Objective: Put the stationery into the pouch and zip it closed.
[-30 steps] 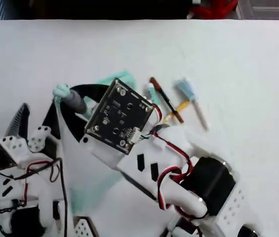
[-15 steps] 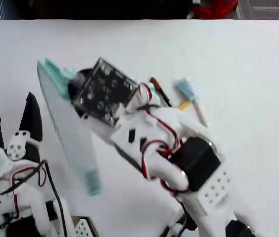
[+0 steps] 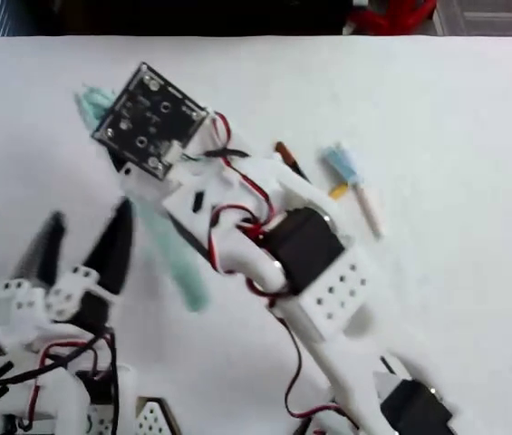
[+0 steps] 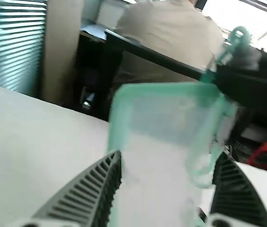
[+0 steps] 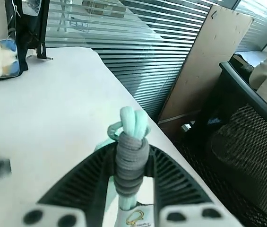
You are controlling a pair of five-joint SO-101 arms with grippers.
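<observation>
Hanging item: pouch (image 4: 164, 123), translucent with teal edging, held up off the table (image 3: 446, 100) by its zip pull (image 5: 132, 158), a grey-wrapped tab ending in a teal loop.

Right gripper (image 5: 132, 152): both fingers clamped together on the zip pull, the teal loop sticking out past the fingertips. In the high view this arm reaches across from the lower right, and the pouch shows edge-on as a thin teal strip slanting down from beneath its wrist.

Left gripper (image 3: 91, 213): fingers spread wide apart and holding nothing. It sits low and near the pouch's lower end. In the left wrist view the pouch stands between the two ribbed fingers, a little farther off. Whether it touches either finger cannot be told.

Stationery, on the table, outside the pouch and beyond the right arm:
- brown pen (image 3: 288, 161), partly hidden by the arm
- blue-capped piece (image 3: 340, 166)
- small yellow piece (image 3: 337, 191)
- pale wooden stick (image 3: 369, 216)
</observation>
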